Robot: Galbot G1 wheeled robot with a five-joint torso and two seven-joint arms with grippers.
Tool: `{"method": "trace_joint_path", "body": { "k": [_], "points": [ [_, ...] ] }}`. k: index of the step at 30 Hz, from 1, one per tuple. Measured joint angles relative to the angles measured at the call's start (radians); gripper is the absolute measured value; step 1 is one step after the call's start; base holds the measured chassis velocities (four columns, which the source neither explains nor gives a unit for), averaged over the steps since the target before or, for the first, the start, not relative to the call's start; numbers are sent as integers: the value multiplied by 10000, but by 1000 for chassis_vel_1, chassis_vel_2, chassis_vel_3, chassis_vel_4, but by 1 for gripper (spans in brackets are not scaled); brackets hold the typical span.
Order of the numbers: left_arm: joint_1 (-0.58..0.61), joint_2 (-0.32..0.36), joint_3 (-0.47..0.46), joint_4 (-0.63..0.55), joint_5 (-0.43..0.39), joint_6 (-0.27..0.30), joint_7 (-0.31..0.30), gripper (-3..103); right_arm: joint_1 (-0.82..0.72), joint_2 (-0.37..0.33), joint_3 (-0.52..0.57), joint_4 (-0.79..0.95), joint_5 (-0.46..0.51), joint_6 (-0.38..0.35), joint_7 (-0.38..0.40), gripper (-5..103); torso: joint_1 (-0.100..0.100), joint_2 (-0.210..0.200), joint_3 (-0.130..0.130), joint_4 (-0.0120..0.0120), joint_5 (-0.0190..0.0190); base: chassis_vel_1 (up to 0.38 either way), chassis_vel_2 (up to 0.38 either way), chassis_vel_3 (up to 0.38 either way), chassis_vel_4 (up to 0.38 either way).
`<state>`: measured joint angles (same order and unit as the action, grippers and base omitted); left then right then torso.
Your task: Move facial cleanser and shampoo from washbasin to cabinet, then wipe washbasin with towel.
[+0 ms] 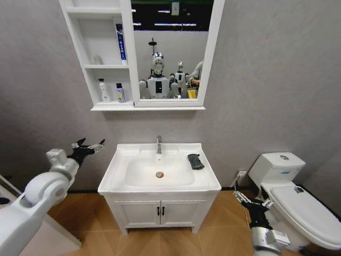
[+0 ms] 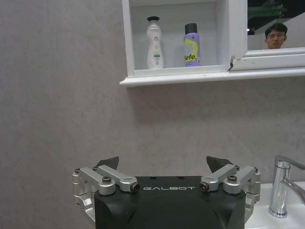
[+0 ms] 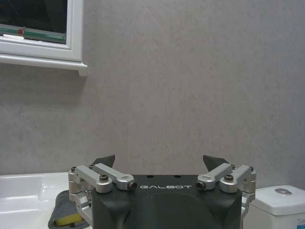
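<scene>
Both pincers, left (image 2: 163, 164) and right (image 3: 160, 162), gape empty; towel (image 1: 195, 161) lies on washbasin (image 1: 120, 162).

Left arm raised and extended forward at the robot's left; left pincer (image 1: 89, 145) empty, fingers (image 2: 108, 163) spread wide. Right arm held low at the robot's right, wrist pointing forward; right pincer (image 1: 251, 201) empty, fingers (image 3: 214, 161) likewise spread.
</scene>
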<state>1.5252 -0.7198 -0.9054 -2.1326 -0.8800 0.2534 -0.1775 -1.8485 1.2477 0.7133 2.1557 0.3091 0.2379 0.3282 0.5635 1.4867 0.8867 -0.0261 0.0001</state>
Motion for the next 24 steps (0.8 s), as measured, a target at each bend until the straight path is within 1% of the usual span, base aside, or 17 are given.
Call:
{"method": "trace_joint_path", "body": {
  "k": [1,2,3,4,5,7,8,10,11,13,16,18,21,24],
  "points": [
    [431,-380,-352,-135,274,-83,350,100,11,-66,0,-41,4,-48,-35,100,0,0,0,0,1,0,0,0,0],
    [431,-380,-352,-135,274,-83,350,100,11,-66,0,-41,4,-48,-35,100,0,0,0,0,1,0,0,0,0],
    [938,-937,-756,-343,533,-169,772,100,38,-149,3,-82,11,-85,-69,100,0,0,0,-1,-1,0,0,0,0],
    [1267,-1412,-1027,-498,692,-224,1037,100,64,-225,10,-92,47,-128,-109,100,-1,0,0,0,-1,0,0,0,0],
    [1267,-1412,-1027,-498,692,-224,1037,100,64,-225,10,-92,47,-128,-109,100,-1,0,0,0,-1,0,0,0,0],
    [1796,-2389,-1447,-812,932,-319,1446,100,107,-401,26,-67,238,-195,-253,100,0,0,0,-1,0,0,0,0,0],
    [1796,-2389,-1447,-812,932,-319,1446,100,107,-401,26,-67,238,-195,-253,100,0,0,0,-1,0,0,0,0,0],
    [2232,-3103,-1576,-1052,1162,-384,1644,100,124,-547,37,-38,342,-203,-338,100,0,-1,0,-2,0,0,0,0,0],
    [2232,-3103,-1576,-1052,1162,-384,1644,100,124,-547,37,-38,342,-203,-338,100,0,-1,0,-2,0,0,0,0,0],
    [2665,-3608,-1513,-1201,1584,-465,1796,100,124,-607,59,-35,430,-203,-376,100,0,-1,1,-2,2,0,0,0,0],
    [2798,-3768,-1456,-1242,1758,-498,1845,100,120,-614,67,-40,449,-195,-388,100,-1,-1,1,-2,0,0,0,0,0],
    [3046,-4126,-1273,-1412,2037,-560,1877,100,98,-627,75,-134,480,-97,-443,100,-1,-1,1,-2,1,0,0,0,0],
    [3094,-4210,-1233,-1470,2075,-563,1876,100,94,-634,74,-168,494,-64,-456,100,0,-1,1,-4,1,0,0,0,0],
    [3183,-4413,-1168,-1548,2286,-568,1870,100,104,-688,59,-262,528,-20,-459,100,0,-1,1,-4,1,0,0,0,0]
  ]
}}
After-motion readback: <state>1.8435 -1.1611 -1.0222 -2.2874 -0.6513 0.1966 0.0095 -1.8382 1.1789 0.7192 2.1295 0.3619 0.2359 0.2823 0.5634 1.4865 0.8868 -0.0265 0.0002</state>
